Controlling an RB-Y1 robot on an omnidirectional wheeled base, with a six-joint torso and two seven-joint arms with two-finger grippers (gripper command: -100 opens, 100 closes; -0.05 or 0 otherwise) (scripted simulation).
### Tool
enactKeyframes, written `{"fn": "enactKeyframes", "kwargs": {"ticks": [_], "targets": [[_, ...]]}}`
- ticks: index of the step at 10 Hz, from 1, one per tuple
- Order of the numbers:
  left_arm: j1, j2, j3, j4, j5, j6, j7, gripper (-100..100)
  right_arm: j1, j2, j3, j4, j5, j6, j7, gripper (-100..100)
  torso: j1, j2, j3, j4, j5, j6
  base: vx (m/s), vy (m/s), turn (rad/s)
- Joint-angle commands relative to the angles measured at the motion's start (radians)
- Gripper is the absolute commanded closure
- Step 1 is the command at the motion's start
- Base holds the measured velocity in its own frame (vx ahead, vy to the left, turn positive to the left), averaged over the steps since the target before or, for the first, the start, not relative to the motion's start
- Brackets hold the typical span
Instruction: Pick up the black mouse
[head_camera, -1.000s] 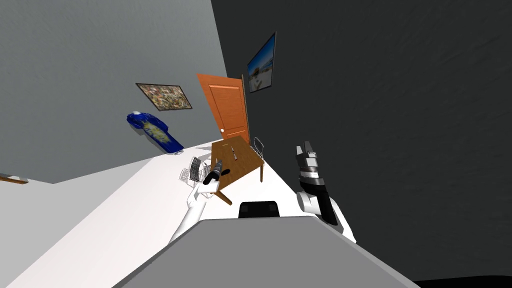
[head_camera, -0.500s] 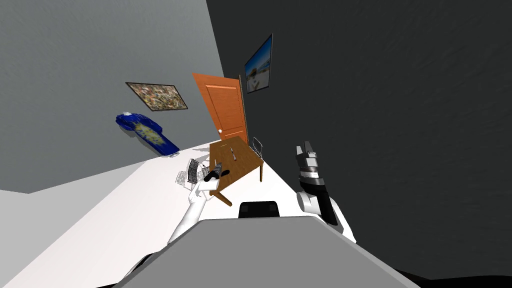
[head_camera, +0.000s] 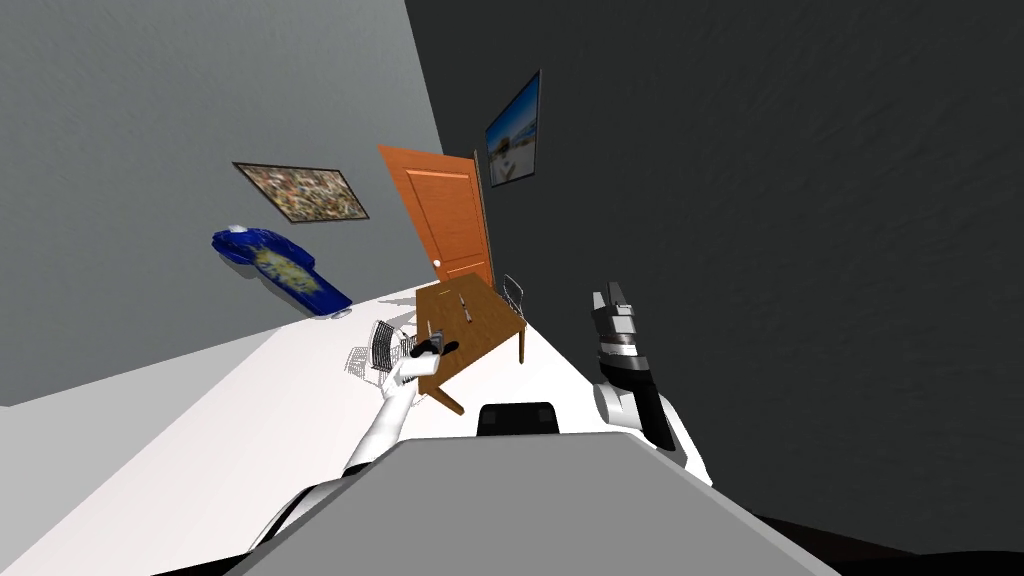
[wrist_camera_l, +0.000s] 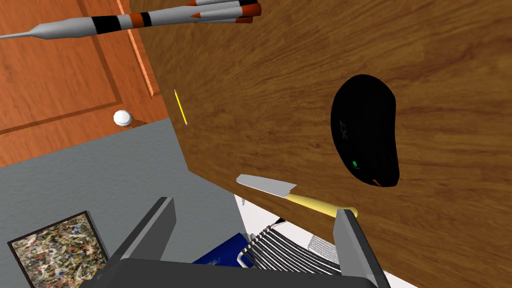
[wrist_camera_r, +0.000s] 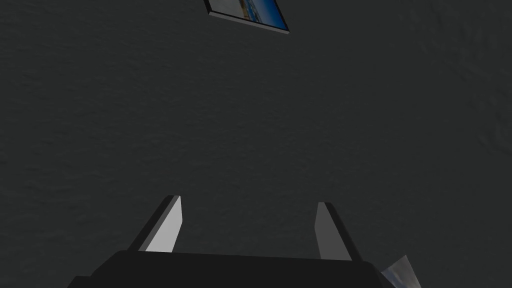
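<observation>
The black mouse (wrist_camera_l: 365, 130) lies flat on the brown wooden table (wrist_camera_l: 280, 65), near its front edge, with a small green light on its body. My left gripper (wrist_camera_l: 255, 207) is open and empty. It hovers at the table's edge, short of the mouse, which sits ahead in line with one finger (wrist_camera_l: 350, 237). In the head view the left gripper (head_camera: 428, 346) is just left of the mouse (head_camera: 449, 346) at the near corner of the table (head_camera: 480, 315). My right gripper (wrist_camera_r: 247, 202) is open and empty, raised at my right side (head_camera: 610, 298).
A knife (wrist_camera_l: 295, 196) with a yellow handle lies at the table edge close to my left fingers. A yellow pencil (wrist_camera_l: 180, 106) and a grey, orange-banded dart (wrist_camera_l: 150, 17) lie farther along. Wire chairs (head_camera: 385, 345) flank the table; an orange door (head_camera: 445, 215) stands behind.
My head view has swung slightly, shifting the wall pictures left. The left hand has settled a little lower beside the mouse. The right arm has not moved.
</observation>
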Motion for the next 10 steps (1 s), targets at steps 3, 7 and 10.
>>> {"fn": "enactKeyframes", "kwargs": {"ticks": [3,7,10], "targets": [[-0.065,0.005,0.021,0.111,0.048,0.081,0.029,-100,0.0,0.0,0.0,0.0,0.0,0.0,0.0,0,0.0,0.0,0.0,0.0,0.0,0.0,0.003,0.044,-0.069],[-0.12,0.006,0.041,0.212,0.09,0.152,0.056,-100,0.0,0.0,0.0,0.0,0.0,0.0,0.0,0,0.001,-0.001,-0.001,0.0,0.0,0.0,0.014,0.053,-0.075],[-0.17,0.008,0.058,0.299,0.129,0.217,0.081,-100,0.0,0.0,0.0,0.0,0.0,0.0,0.0,0,0.001,-0.001,-0.001,0.0,0.0,0.0,0.017,0.053,-0.077]]}}
